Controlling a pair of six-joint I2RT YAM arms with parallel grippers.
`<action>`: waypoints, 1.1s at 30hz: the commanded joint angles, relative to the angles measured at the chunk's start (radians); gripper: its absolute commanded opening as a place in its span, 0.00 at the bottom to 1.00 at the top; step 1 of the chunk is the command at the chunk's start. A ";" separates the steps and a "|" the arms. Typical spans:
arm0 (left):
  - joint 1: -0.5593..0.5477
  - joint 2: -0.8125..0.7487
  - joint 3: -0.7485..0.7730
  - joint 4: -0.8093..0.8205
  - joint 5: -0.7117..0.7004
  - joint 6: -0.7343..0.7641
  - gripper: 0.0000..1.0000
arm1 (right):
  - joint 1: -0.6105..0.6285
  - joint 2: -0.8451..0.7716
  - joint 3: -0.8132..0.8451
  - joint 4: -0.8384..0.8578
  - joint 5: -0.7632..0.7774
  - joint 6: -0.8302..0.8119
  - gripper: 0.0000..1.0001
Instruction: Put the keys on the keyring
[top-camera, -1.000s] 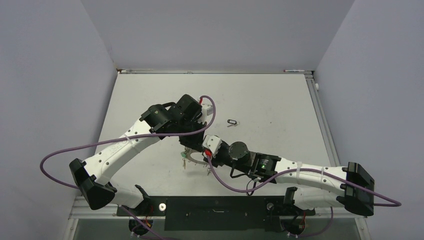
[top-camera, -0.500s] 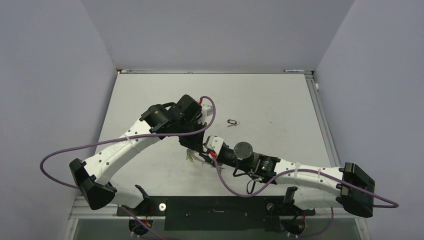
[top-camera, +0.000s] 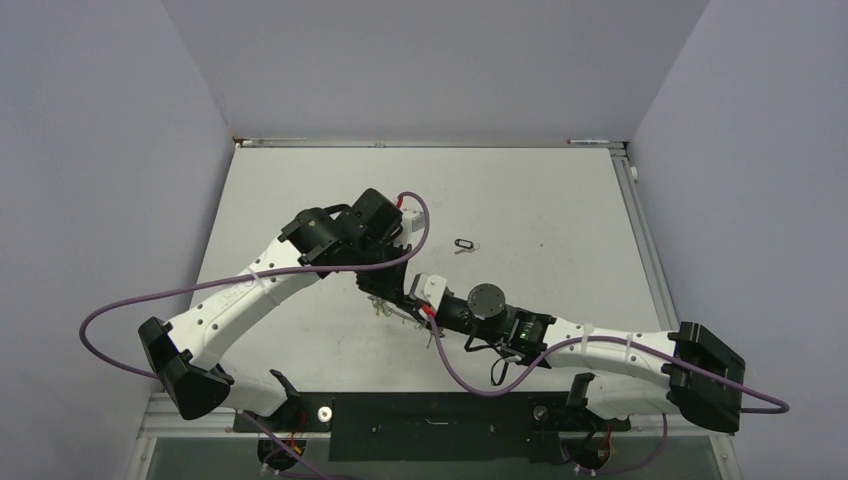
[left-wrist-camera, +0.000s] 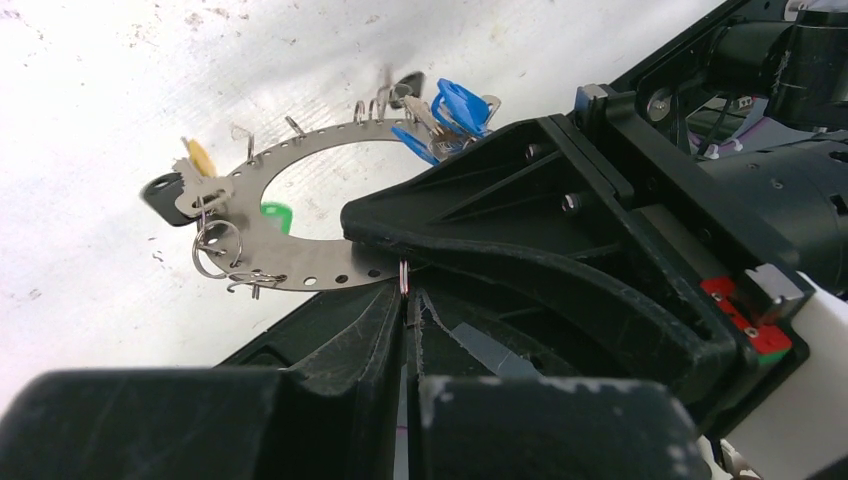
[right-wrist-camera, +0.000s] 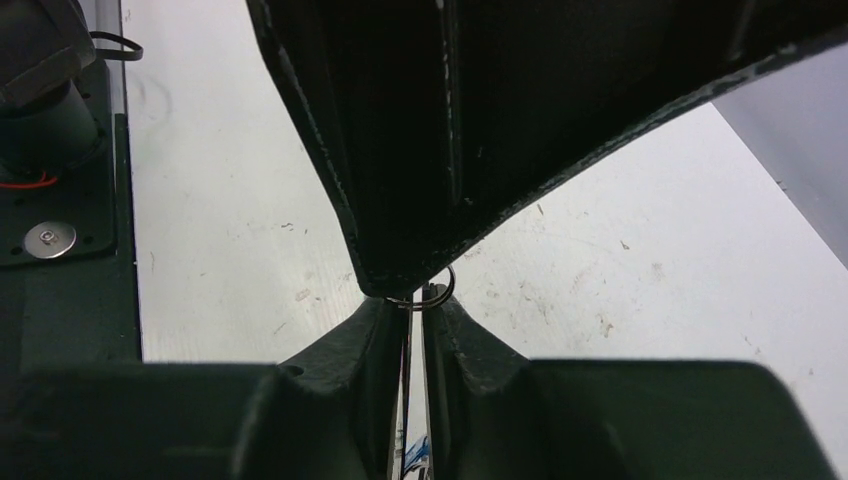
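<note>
My left end effector (left-wrist-camera: 405, 305) is clamped on a split ring at the keyring (left-wrist-camera: 300, 272) rim, plate running out to 10 o'clock. Right end effector (right-wrist-camera: 415, 312) is a bare slit at a split ring (right-wrist-camera: 433, 292), 12 o'clock off its tips. Gripping? Can't tell. Loose key (top-camera: 463, 244) on desk (top-camera: 540, 200) at 1 o'clock, right arm nearer.

As I see it: keyring (left-wrist-camera: 290, 262) silver-grey; keys (left-wrist-camera: 458, 103) with blue, yellow, green and black tags; table (left-wrist-camera: 100, 80) white, speckled with dark scuffs.

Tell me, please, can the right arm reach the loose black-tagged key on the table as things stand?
Probably yes: the key lies unobstructed just beyond the right gripper, though its jaws look closed on the keyring.
</note>
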 joint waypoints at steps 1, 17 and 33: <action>0.001 -0.015 0.025 0.004 0.041 -0.007 0.00 | -0.011 -0.022 -0.015 0.121 -0.022 0.010 0.13; 0.024 -0.032 0.035 0.026 0.091 -0.026 0.19 | -0.020 -0.051 -0.038 0.143 -0.074 0.026 0.05; 0.072 -0.105 0.098 0.096 0.009 0.006 0.52 | -0.102 -0.108 -0.094 0.216 -0.143 0.156 0.05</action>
